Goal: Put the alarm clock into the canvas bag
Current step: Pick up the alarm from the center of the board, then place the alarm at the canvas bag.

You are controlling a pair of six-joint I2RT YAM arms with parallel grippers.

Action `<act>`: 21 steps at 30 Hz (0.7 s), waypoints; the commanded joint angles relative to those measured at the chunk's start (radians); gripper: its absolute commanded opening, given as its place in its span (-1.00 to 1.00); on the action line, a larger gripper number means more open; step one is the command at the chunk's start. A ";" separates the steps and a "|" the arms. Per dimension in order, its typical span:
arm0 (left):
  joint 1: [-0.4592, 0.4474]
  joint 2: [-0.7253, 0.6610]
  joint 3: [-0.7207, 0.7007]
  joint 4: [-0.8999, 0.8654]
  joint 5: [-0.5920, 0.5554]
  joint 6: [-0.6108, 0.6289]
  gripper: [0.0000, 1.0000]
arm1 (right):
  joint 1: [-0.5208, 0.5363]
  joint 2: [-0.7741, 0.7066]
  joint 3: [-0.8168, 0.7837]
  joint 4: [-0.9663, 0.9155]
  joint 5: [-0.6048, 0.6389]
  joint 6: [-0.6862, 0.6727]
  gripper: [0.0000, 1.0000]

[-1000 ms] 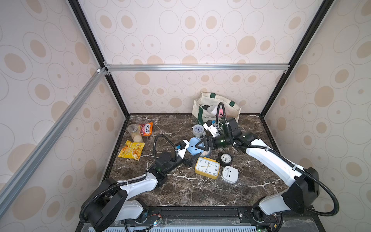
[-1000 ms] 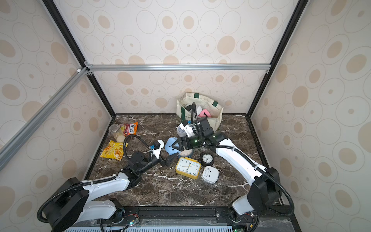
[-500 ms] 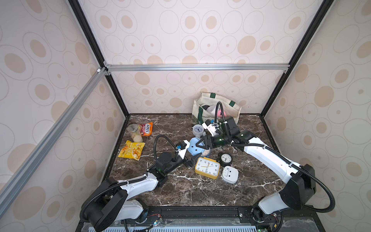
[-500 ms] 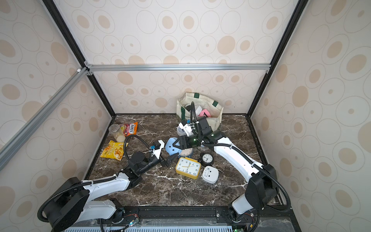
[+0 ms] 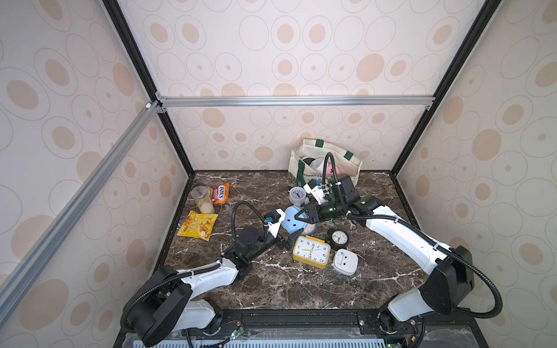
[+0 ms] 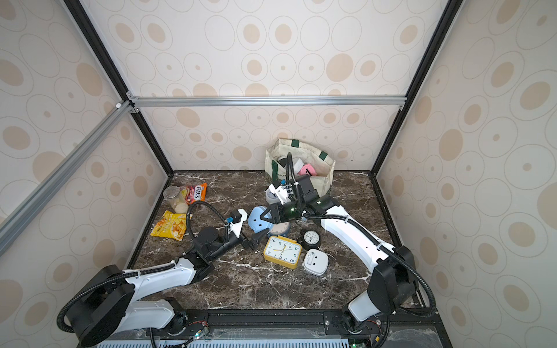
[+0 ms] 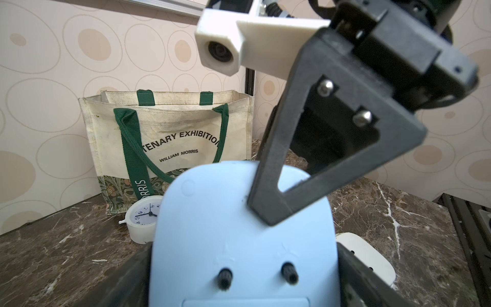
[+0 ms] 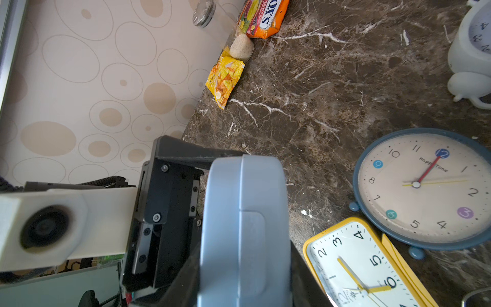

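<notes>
pale blue plastic sits between both pincers: it is the light blue alarm clock (image 5: 290,222), up off the marble table (image 5: 271,289). we see the right pincer (image 5: 301,215) closed on the clock's thin body, one jaw on the front and one on the back. in the left wrist view one of its fingers (image 7: 268,164) lies flat on the clock's back. the left pincer (image 5: 290,235) has its jaws very wide, one at each side edge of the clock. its fingers (image 7: 125,279) sit right next to the blue edges, but we cannot tell if they press or are just off.

so the clock is inside both pincers at once, near the middle of the table. the canvas bag (image 5: 325,147) stands open by the back wall, well apart from the clock and past the right pincer.

the clock's back, with two small black knobs, faces the left wrist camera. its long way runs up and down, with the round end up and the flat end down in the left pincer.
</notes>
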 commanded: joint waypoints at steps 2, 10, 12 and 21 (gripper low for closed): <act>-0.007 -0.032 0.069 -0.004 -0.015 -0.087 0.97 | -0.005 -0.071 0.065 -0.034 0.141 -0.071 -0.51; -0.011 -0.198 0.103 -0.238 -0.393 -0.152 0.97 | -0.017 -0.063 0.294 -0.099 0.638 -0.267 -0.62; -0.011 -0.226 0.098 -0.272 -0.412 -0.138 0.97 | -0.010 -0.026 0.371 -0.103 0.778 -0.341 -0.62; -0.011 -0.348 0.048 -0.373 -0.443 -0.151 0.97 | -0.005 0.333 0.680 0.008 1.308 -0.682 -0.66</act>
